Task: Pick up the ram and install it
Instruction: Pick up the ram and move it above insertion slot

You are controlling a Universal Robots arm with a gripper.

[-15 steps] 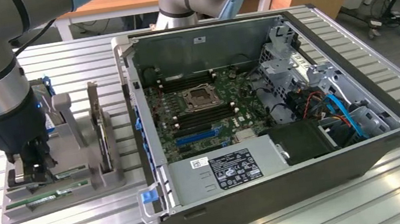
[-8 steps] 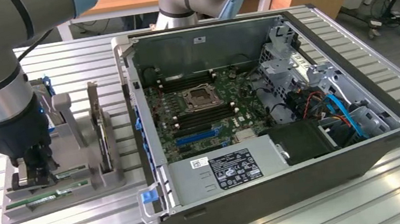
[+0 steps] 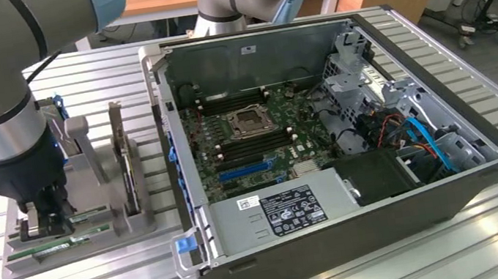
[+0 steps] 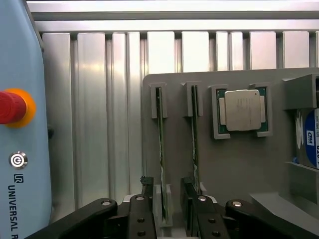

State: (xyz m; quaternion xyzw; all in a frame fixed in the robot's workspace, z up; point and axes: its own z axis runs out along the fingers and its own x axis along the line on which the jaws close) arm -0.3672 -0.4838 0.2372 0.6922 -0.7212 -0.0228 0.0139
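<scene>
Beside the holder's [image 4: 239, 169] side edge, the gripper [image 4: 169, 221], fingers [image 4: 142, 219] released, straddles the upright ram [image 4: 160, 149]; centre both fingers evenly before clamping.

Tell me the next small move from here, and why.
Probably close the fingers. They stand open on either side of a long thin green circuit-board ram stick, which stands on edge in its slot near the edge of the grey plastic holder tray, so a squeeze should catch it before any lift.
</scene>
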